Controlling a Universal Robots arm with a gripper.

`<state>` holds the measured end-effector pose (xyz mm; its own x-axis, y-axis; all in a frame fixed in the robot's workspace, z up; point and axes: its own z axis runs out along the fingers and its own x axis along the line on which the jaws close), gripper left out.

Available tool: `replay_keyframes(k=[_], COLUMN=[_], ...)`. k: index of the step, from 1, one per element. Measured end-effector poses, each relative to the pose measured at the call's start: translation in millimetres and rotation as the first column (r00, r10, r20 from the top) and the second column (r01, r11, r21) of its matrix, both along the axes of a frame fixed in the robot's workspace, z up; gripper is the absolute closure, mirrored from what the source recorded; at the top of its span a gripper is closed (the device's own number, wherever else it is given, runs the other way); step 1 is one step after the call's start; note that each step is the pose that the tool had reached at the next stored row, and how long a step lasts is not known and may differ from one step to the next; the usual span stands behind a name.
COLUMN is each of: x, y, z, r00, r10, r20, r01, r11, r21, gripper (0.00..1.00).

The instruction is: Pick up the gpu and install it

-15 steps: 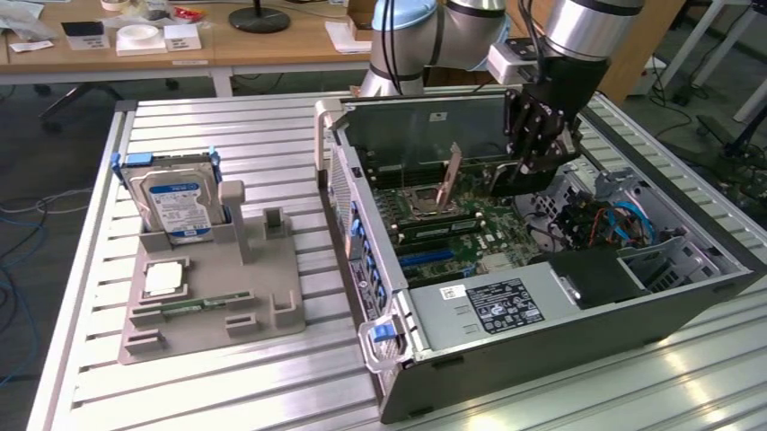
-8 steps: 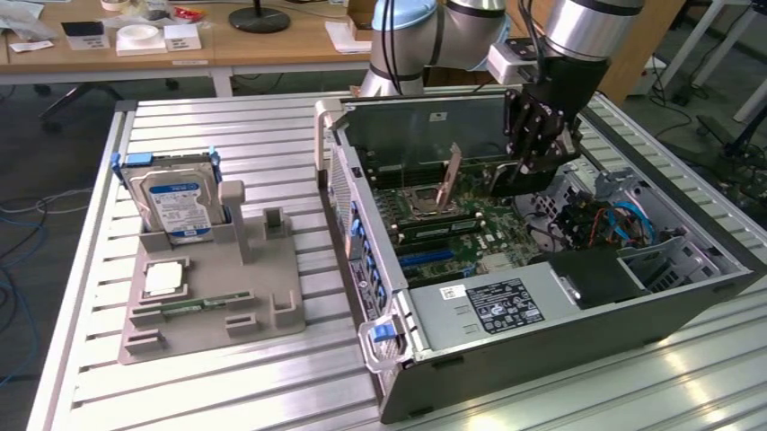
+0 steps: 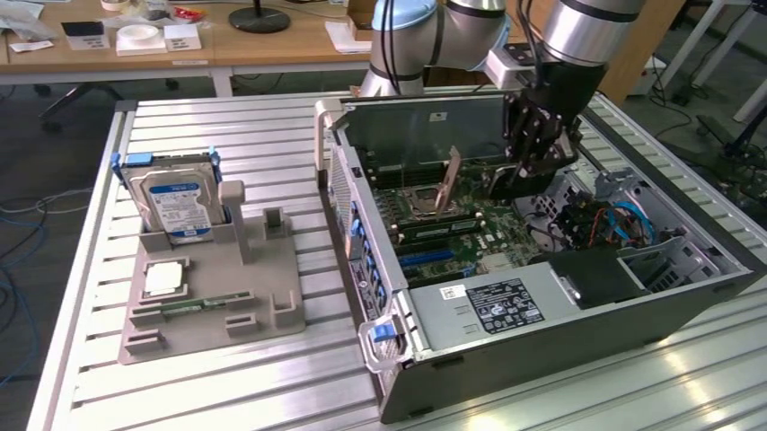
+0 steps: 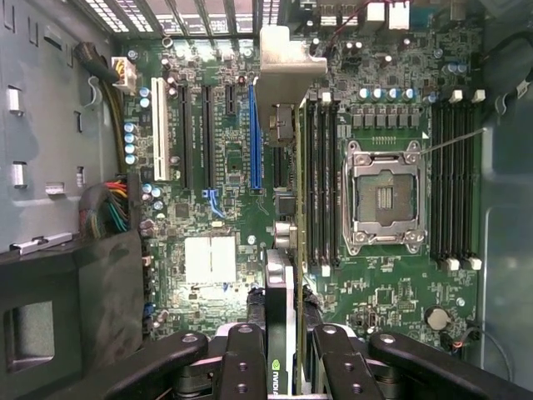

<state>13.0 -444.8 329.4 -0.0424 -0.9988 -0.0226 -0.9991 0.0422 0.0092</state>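
While the gripper (image 4: 287, 350) hangs over the open computer case (image 4: 50, 125), the wrist view looks straight down the gpu (image 4: 279, 317): the card stands edge-on, clamped between the black fingers (image 4: 241, 342), which are closed on its two faces, and its silver bracket (image 4: 287, 58) sits at the far end towards the slotted rear wall. Below it lies the motherboard (image 4: 225, 183), and the card's edge runs between the blue slot (image 4: 254, 137) and the memory slots (image 4: 321, 183), beside the blue slot and not over it. I judge the pick-up done and the work to be in the carry-and-align part of the install; seating would call for the card's lower edge to line up with a long slot, the bracket to meet the rear openings, and a straight, untilted descent. How high the card hangs above the board I cannot tell from this view. In the exterior view, the arm (image 3: 587, 36) reaches down into the case on the slatted table (image 3: 180, 386), with the card a dark block under the fingers, above the board and apparently clear of it. At the exterior view's left, well apart, the grey tray (image 3: 276, 323) holds the hard drive (image 3: 180, 202) upright and the memory stick (image 3: 198, 305) lying flat, which the wrist camera does not take in, while slot alignment reads only from the wrist.
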Motion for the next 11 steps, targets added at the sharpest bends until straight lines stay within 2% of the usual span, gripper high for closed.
replay_keyframes(k=[11], x=[0.0], y=[0.0], z=[-1.4], r00=[1.0000], r10=[0.000], r20=[0.0001], r01=[0.000], r11=[1.0000], r21=[0.0000], gripper=[0.73])
